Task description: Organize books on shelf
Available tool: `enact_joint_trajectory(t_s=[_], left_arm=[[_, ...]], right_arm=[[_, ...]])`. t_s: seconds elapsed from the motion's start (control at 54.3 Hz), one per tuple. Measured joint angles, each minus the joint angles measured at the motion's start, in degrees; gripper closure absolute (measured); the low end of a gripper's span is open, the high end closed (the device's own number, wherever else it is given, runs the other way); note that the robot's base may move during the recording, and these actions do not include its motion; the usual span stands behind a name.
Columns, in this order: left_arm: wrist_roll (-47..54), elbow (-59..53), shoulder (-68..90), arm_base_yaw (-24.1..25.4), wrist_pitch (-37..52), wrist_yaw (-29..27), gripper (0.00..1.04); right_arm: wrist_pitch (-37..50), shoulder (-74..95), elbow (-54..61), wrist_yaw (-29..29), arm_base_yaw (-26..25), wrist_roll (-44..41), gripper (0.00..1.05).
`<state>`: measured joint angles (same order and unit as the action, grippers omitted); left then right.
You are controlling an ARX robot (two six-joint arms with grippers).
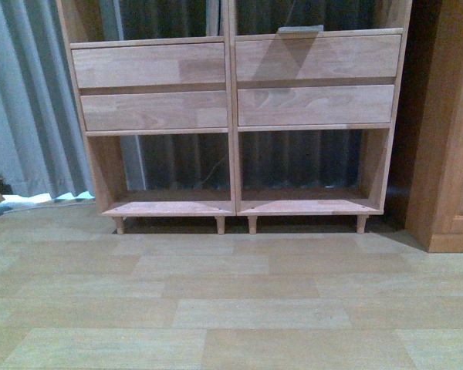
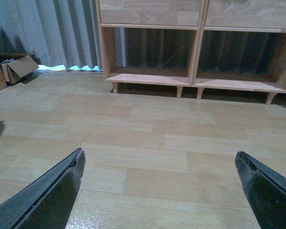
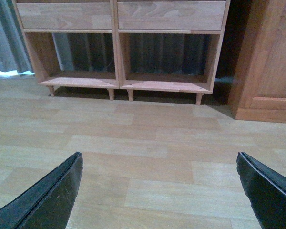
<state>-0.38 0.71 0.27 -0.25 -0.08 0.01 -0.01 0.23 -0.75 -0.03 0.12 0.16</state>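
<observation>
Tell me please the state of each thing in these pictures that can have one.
left gripper, open, holding nothing
right gripper, open, holding nothing
shelf, upright on its legs
drawers, all four shut
lower compartments, open-fronted, no books inside

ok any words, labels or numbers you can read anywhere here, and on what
None can be read in any view.
The drawer fronts on the shelf are plain wood.
The darker cabinet shows no label.
The cardboard box by the curtain shows no print that I can make out.
</observation>
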Motion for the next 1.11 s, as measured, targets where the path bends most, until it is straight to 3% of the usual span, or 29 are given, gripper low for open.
enact_joint_trajectory(t_s=[1.105], left_arm=[[0.0,0.0,0.0,0.0,0.0,0.0,0.07]], right_arm=[[0.0,0.0,0.0,0.0,0.0,0.0,0.07]])
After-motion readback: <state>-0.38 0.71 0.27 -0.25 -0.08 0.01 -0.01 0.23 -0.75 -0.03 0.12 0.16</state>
